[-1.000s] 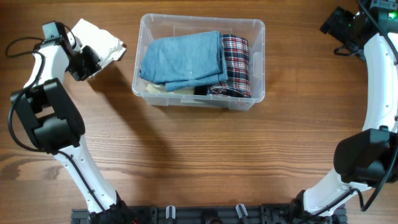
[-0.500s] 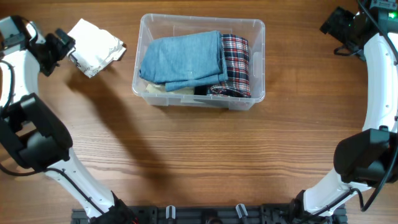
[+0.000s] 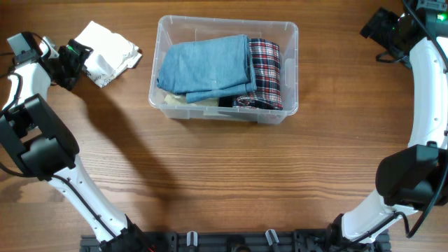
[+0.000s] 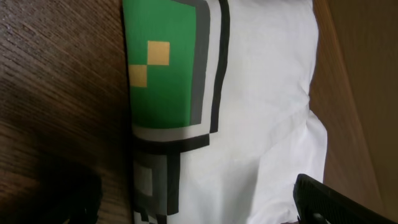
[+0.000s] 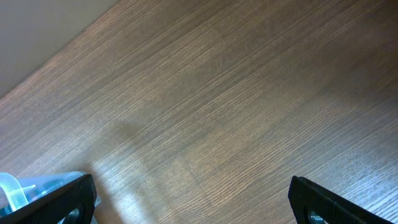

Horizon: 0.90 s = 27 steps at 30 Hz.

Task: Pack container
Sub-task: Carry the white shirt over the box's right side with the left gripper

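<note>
The clear container (image 3: 227,23) stands at the back middle of the table. Inside it lie a folded blue denim garment (image 3: 205,65), a plaid shirt (image 3: 266,73) on the right and something cream (image 3: 175,99) underneath. A crumpled white garment (image 3: 108,50) lies on the wood to the left of the container. My left gripper (image 3: 75,57) is at that garment's left edge, open. In the left wrist view the white cloth (image 4: 261,93) with a green pixel print (image 4: 165,62) fills the space between the spread fingers of the left gripper (image 4: 193,208). My right gripper (image 3: 379,28) hangs open at the far right back.
The right wrist view shows bare wood under the right gripper (image 5: 193,199), with a clear plastic corner (image 5: 13,185) at the lower left. The arm bases stand along the front edge (image 3: 224,241).
My left gripper let go of the white garment, swung away to the left with its jaws open, and has come back to the garment's left edge. The right arm has not moved.
</note>
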Motion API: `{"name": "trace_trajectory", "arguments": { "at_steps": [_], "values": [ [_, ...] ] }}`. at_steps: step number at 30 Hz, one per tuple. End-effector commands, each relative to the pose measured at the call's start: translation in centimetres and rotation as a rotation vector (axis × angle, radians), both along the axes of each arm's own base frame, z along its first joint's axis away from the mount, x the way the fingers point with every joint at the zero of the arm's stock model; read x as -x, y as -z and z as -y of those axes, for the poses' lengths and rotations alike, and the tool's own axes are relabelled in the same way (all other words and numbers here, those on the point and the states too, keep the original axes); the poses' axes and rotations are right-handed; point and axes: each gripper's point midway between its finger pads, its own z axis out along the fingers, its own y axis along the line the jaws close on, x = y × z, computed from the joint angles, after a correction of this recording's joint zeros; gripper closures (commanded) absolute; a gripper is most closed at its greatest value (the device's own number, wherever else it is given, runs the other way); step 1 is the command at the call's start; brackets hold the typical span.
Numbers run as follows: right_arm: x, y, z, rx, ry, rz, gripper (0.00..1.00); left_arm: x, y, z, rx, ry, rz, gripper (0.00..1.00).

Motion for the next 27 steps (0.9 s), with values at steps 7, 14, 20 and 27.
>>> {"name": "trace_trajectory", "arguments": {
  "at_steps": [7,14,20,27],
  "values": [
    [-0.2,0.8,-0.2,-0.013,0.005,-0.012,0.0,0.1,2.2,0.8,0.04,0.009,-0.025,0.08],
    [-0.2,0.8,-0.2,-0.013,0.005,-0.012,0.0,0.3,5.0,1.9,0.086,-0.007,-0.08,0.15],
    [-0.2,0.8,-0.2,-0.013,0.005,-0.012,0.0,0.4,5.4,2.1,0.089,-0.004,-0.086,0.21],
    [-0.2,0.8,-0.2,-0.013,0.005,-0.012,0.0,0.2,5.3,2.1,0.086,-0.002,-0.081,0.65]
  ]
}}
